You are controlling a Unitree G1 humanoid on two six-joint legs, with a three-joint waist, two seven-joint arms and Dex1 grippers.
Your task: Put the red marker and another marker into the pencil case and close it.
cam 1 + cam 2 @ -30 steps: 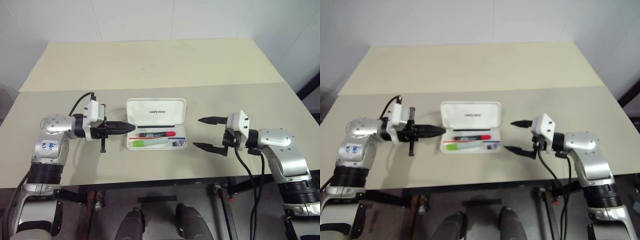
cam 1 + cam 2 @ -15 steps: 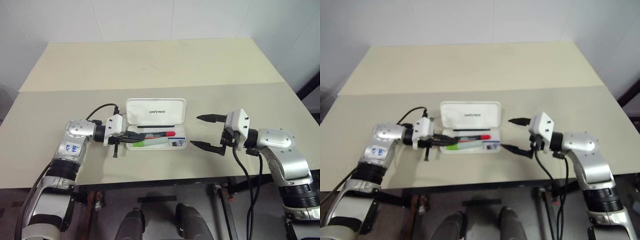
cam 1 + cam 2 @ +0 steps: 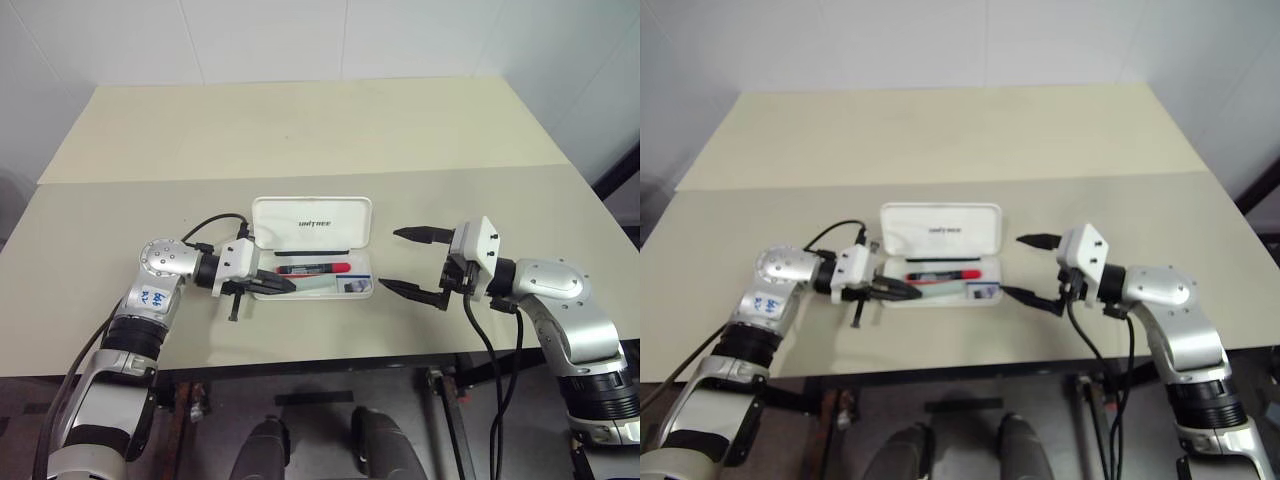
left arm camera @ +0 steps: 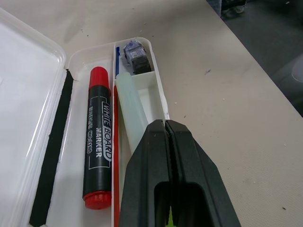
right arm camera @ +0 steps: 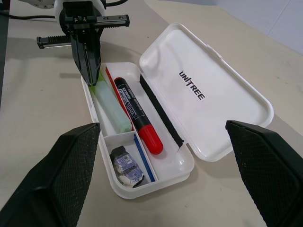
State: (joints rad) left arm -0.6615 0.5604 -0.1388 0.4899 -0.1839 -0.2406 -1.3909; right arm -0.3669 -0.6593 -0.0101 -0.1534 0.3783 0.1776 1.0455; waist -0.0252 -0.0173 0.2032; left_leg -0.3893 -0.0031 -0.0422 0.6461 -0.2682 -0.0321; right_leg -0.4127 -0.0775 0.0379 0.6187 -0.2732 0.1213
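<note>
My left gripper [image 4: 165, 137], fingers pressed together, is covering the pale green marker's [image 5: 112, 108] near end. My right gripper [image 3: 408, 262] is hanging wide and empty — the red marker [image 4: 98, 143] is lying in the open pencil case [image 5: 189, 161].

A white case [image 3: 940, 254] lies open on a beige table [image 3: 940, 140], a red marker [image 3: 943, 273] inside. The left claw [image 3: 908, 289], closed, reaches over its left end. The right claw [image 3: 1025, 266] hangs spread beside its right end.
</note>
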